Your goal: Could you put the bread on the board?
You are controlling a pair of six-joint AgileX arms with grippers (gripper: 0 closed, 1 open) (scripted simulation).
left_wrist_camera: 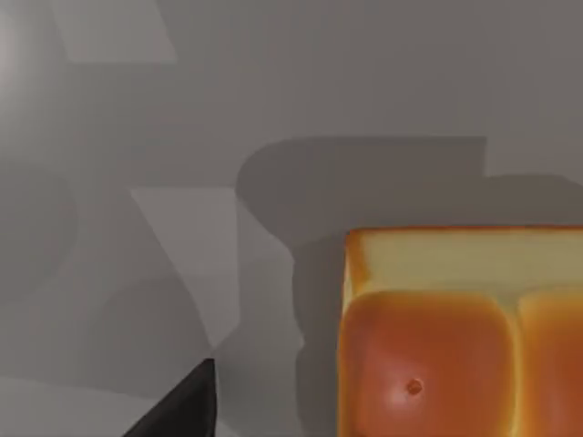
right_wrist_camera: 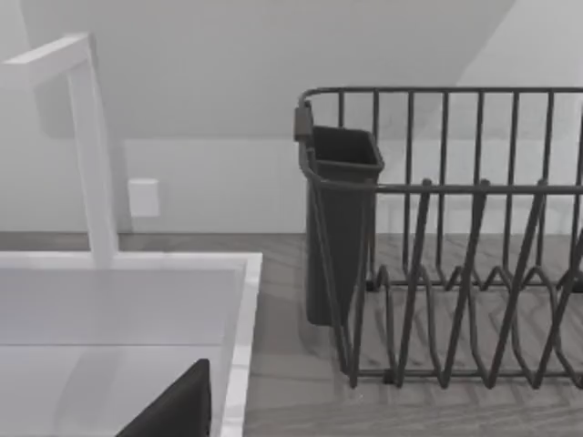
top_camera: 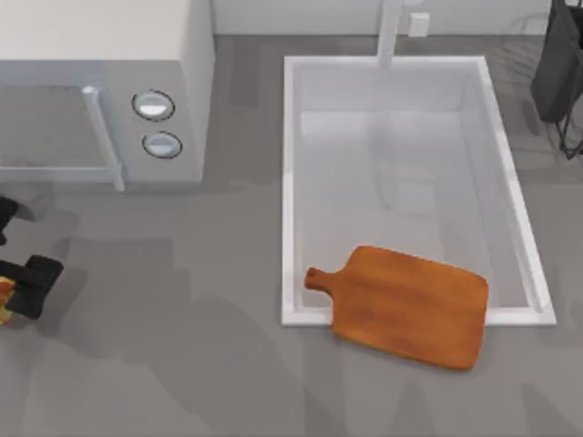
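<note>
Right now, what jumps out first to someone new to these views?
The flat orange-brown wooden cutting board lies tilted across the white sink's near rim, right of table centre. The golden-yellow, orange-crusted bread chunk sits on grey tabletop under the left gripper at the table's left edge. A dark wire dish rack stands beside the sink.

Grey table (top_camera: 182, 364) carries microwave (top_camera: 100, 86), sink (top_camera: 410, 182), board (top_camera: 410, 305), bread (left_wrist_camera: 460, 332).

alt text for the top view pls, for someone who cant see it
An orange-brown wooden board lies across the front rim of a white sink, handle pointing left. The left gripper sits at the table's left edge by the bread, below a microwave.
</note>
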